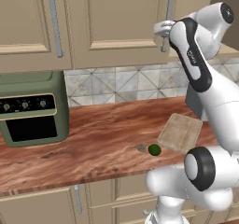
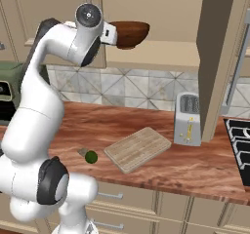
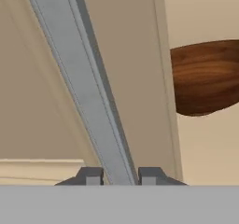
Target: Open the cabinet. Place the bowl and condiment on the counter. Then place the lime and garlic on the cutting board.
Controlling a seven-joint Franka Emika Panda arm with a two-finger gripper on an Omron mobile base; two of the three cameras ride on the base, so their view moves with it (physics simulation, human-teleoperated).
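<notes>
The robot's hand [image 3: 120, 175] straddles the right door's long grey bar handle [image 3: 84, 87], fingers not visibly clenched; grip state unclear. The round dark brown wooden bowl [image 2: 128, 33] sits inside the beige upper wall cabinet [image 2: 161, 52]. A loose hold could slip off the bar mid-pull.

Backsplash [image 1: 126, 83] runs behind the worktop: grey-white tiles with a diagonal triangle pattern, same in both base views. Green countertop oven [image 1: 32, 107] sits far left against the wall, dark door, three knobs on a black panel. Grey two-slot toaster [image 2: 188, 119] stands at the right, just beside a tall beige panel [image 2: 217, 57]. Black stove grate [image 2: 240, 147] at the right edge, past that panel. Single-door upper cupboard [image 1: 28, 24] on the left, long grey bar handle. Beige lower drawers [image 2: 127, 199] with short grey pulls under the worktop. Light is even, soft shadows.
</notes>
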